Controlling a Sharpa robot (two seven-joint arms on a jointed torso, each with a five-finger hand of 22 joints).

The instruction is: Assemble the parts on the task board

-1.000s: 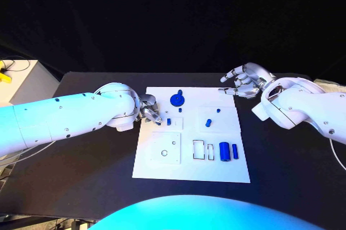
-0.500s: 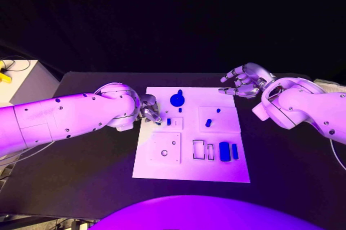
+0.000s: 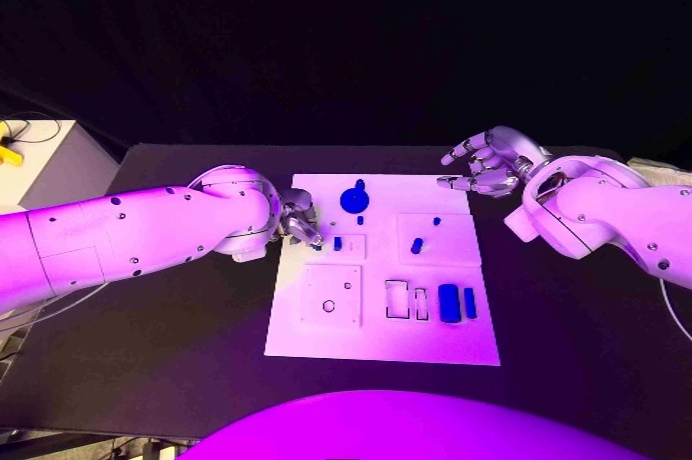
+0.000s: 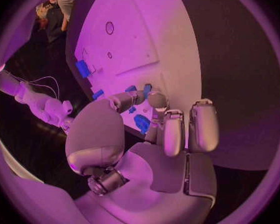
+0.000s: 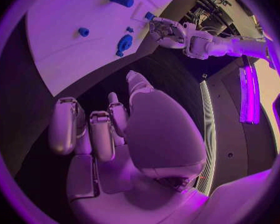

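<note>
At task board [image 3: 378, 340] edge, left hand [image 3: 300, 220] grip unclear; right hand [image 3: 490, 163] fingers apart, empty.

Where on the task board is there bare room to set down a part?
The near strip of the task board, below the two blue cylinders and empty slots, is bare. The far right corner near the right hand is open too. It is crowded around the blue gear and left hand.
</note>
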